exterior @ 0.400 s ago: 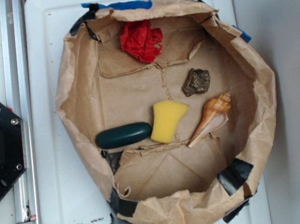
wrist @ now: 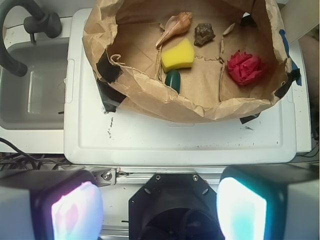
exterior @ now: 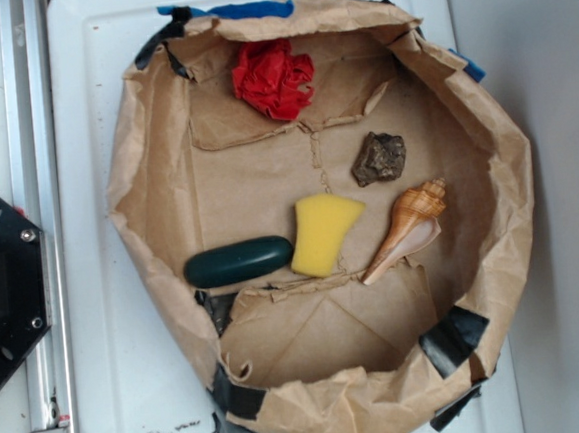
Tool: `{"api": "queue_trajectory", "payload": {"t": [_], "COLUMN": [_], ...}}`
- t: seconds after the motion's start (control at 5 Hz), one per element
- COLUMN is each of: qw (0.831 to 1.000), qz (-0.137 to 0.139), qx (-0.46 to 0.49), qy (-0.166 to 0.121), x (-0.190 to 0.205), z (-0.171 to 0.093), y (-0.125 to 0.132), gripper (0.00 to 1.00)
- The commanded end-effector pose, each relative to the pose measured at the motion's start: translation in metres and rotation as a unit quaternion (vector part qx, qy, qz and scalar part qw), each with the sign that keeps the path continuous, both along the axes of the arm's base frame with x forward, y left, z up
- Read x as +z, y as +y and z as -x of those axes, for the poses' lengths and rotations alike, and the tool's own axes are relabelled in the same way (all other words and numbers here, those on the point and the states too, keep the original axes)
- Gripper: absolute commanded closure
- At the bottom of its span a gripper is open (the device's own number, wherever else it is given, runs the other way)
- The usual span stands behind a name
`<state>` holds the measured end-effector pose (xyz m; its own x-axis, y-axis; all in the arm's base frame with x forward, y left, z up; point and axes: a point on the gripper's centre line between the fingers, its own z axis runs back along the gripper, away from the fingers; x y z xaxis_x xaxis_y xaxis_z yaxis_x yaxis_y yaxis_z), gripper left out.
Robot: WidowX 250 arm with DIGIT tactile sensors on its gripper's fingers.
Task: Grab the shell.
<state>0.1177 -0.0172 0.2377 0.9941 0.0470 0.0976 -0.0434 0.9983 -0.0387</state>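
The shell (exterior: 409, 228) is tan-orange with a ridged spiral top and a long pointed tail, lying on the paper at the right of the brown paper bag (exterior: 140, 168). In the wrist view the shell (wrist: 175, 27) lies at the far side of the bag, beyond the yellow sponge (wrist: 178, 55). My gripper (wrist: 159, 212) is open, with nothing between its two glowing pads. It hangs high above the robot's black base, well clear of the bag. The exterior view does not show the gripper.
Inside the bag lie a yellow sponge (exterior: 323, 233), a dark green oblong object (exterior: 238, 262), a lumpy brown-grey rock (exterior: 379, 158) and crumpled red cloth (exterior: 274, 78). The bag sits on a white lid (wrist: 175, 140). A grey sink (wrist: 32, 95) and faucet (wrist: 22, 30) lie to the left. The black base (exterior: 2, 284) is at left.
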Motion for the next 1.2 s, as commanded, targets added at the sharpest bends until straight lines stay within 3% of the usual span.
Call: {"api": "queue_trajectory", "payload": {"t": [0.0,0.2,0.4,1.0], "qw": [0.998,0.996,0.996,0.996], "qz": [0.037,0.052,0.044,0.044], "qx": [0.022,0.015,0.012,0.012], "qy": [-0.045,-0.064,-0.072,-0.072], "x": [-0.013,-0.024,-0.036,-0.036], "z": [-0.069,-0.099,-0.125,-0.125], "y": [-0.011,-0.004,0.010,0.010], "gripper": [0.00,0.00,0.00,0.00]}}
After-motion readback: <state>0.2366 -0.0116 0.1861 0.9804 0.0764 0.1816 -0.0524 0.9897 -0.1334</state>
